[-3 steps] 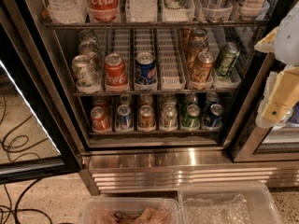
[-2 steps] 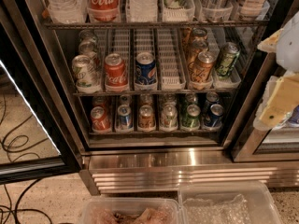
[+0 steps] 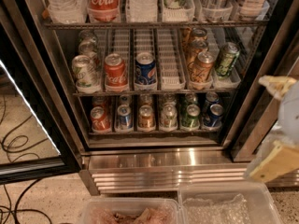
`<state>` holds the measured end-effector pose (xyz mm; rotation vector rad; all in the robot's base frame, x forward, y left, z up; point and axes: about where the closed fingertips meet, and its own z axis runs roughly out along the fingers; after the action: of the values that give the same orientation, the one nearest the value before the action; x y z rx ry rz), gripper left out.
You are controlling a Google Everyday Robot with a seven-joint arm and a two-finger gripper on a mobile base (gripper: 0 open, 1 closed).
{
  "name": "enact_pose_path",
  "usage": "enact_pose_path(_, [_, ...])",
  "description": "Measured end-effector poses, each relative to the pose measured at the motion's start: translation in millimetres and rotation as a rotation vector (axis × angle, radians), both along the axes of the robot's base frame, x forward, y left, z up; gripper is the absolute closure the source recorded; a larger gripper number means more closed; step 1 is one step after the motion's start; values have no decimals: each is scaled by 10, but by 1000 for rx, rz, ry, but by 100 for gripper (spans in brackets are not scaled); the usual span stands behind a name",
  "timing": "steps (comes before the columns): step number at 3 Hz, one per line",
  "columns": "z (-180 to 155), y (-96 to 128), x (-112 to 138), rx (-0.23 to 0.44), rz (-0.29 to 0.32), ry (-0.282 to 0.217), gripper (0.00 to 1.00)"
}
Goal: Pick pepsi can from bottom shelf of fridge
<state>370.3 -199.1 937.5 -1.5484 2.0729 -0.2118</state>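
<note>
At the right edge of the view, outside the fridge (image 3: pixel 154 161) and in front of its right door post, the pincer (image 3: pixel 276 125) is seen with its two yellowish fingertips (image 3: pixel 279 85) set wide apart. Nothing is held or touched by it. The pepsi can (image 3: pixel 124 117) is found upright in the front row of the bottom shelf (image 3: pixel 154 133), second lane from the left, between a red can (image 3: pixel 99 119) and an orange can (image 3: pixel 145 116). It is well apart from the pincer. A second dark blue can (image 3: pixel 214 115) is placed at the right end of the same row, and its label cannot be read. The row is bounded above by the front edge of the middle shelf (image 3: pixel 154 93), so little headroom is left over the can tops. The glass door (image 3: pixel 28 139) is swung open at the left. Below the ribbed steel base, two clear plastic tubs (image 3: pixel 224 204) are set on the floor.
</note>
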Motion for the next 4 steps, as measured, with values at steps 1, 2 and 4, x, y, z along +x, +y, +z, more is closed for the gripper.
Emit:
enact_pose_path(1, [-251,-6,3,20,-21,-4,0])
enact_pose_path(2, [-162,-11,32,72,-52,-24,0])
enact_pose_path(4, [-449,351,32,514,-436,-24,0])
